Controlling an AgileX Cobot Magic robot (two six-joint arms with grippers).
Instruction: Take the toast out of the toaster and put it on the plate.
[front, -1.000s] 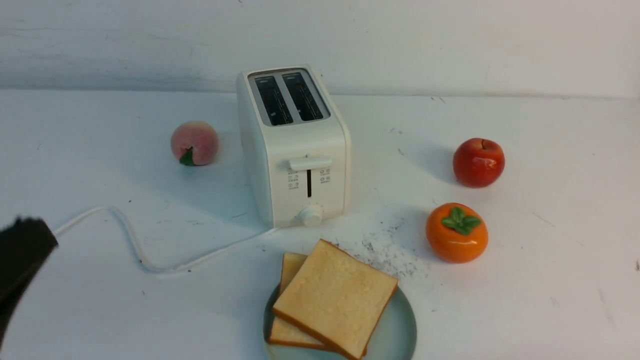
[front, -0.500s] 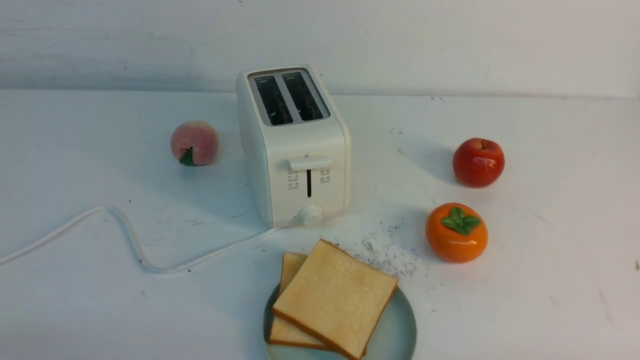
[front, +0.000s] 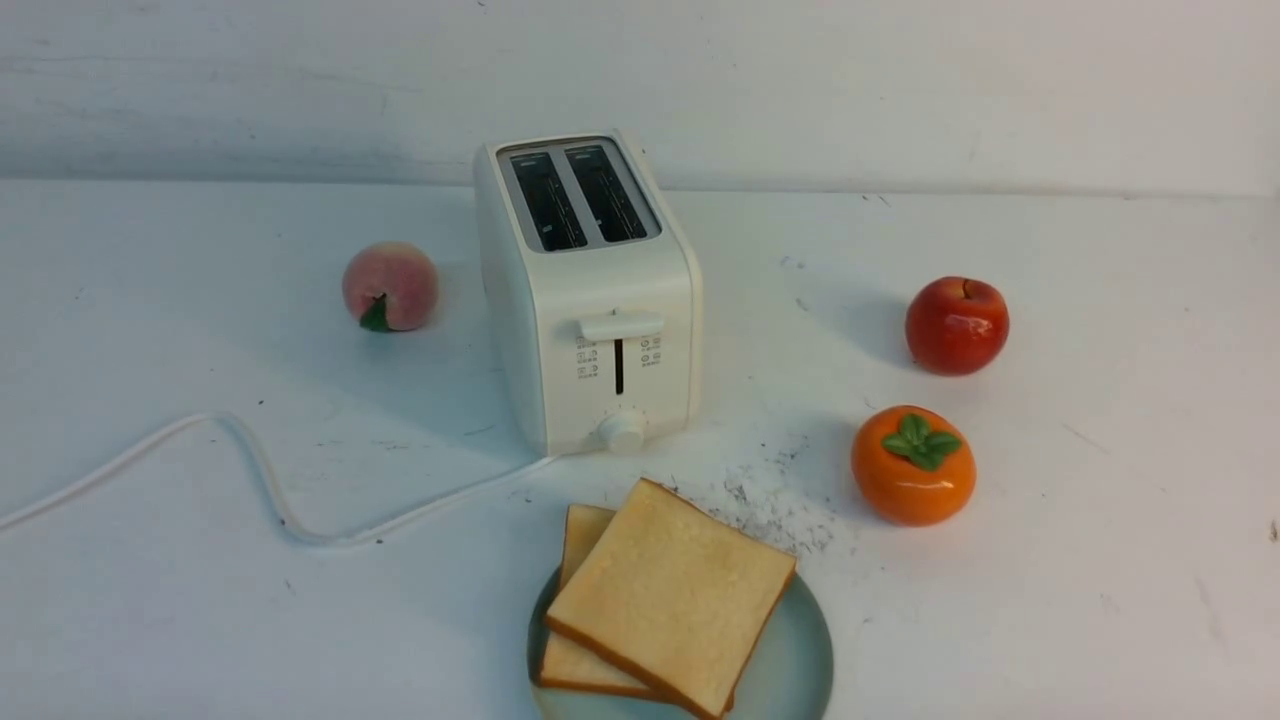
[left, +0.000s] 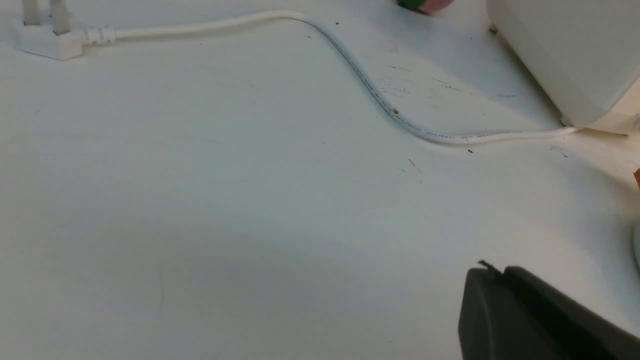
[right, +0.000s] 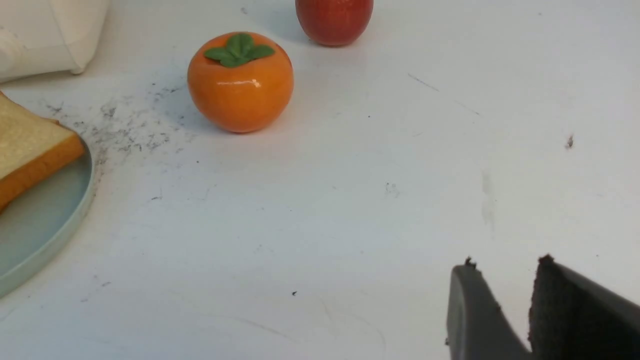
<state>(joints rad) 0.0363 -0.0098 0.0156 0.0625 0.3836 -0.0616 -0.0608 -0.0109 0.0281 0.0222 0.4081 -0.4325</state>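
The cream-white toaster (front: 600, 300) stands upright mid-table, and both of its top slots (front: 580, 195) look dark and empty. Two slices of toast (front: 672, 595) lie overlapping on the pale blue-green plate (front: 800, 660) at the front edge. Neither gripper shows in the front view. In the left wrist view my left gripper (left: 492, 270) is shut with nothing in it, low over bare table well in front of the toaster. In the right wrist view my right gripper (right: 505, 265) is open and empty, to the right of the plate (right: 45, 225) and the toast (right: 25, 145).
A peach (front: 390, 286) sits left of the toaster. A red apple (front: 957, 325) and an orange persimmon (front: 913, 465) sit to its right. The white cord (front: 260, 470) curves across the left table to a plug (left: 45, 40). Dark crumbs (front: 780, 510) speckle the table.
The black part of my left arm at the front view's left edge has moved out of that view. Toast, plate and toaster have not moved.
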